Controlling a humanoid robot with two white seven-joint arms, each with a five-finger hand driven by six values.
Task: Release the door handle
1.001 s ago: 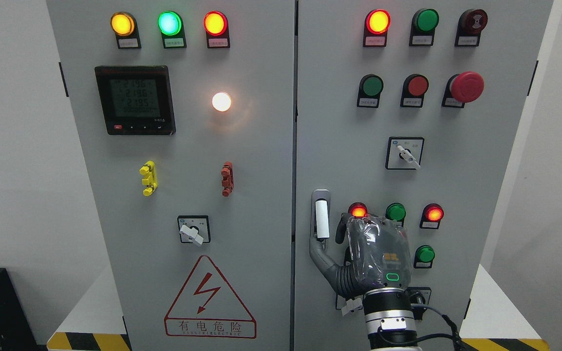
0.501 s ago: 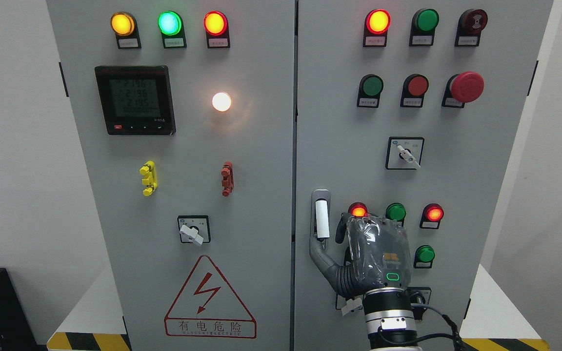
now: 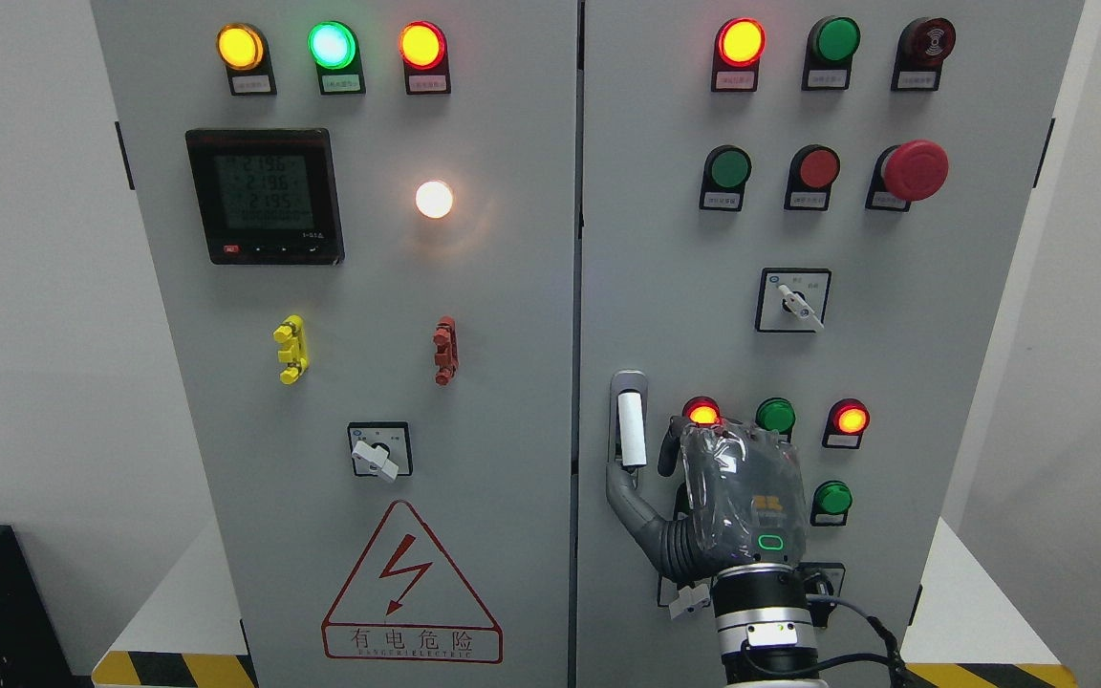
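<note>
- Barely anything has changed over the last second: the right hand stays just beside the door handle, thumb reaching under its lower end.
- Whether the fingers grip cannot be told, so release looks unfinished.
- Red indicator lamp and green button crowd the withdrawal path.

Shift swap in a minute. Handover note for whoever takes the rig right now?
Right hand: up against the right cabinet door, just right of the white door handle. Its thumb reaches to the bottom end of the handle; the other fingers sit beside it, not wrapped round. Counts as closed, and thumb contact cannot be ruled out.
Left hand: not in view.
Both doors look closed; handle upright in its recess.
Not done yet: grasp loosened.
Left: clear the thumb and pull the hand back from the door, minding the lit red lamp just above the fingers.
</note>
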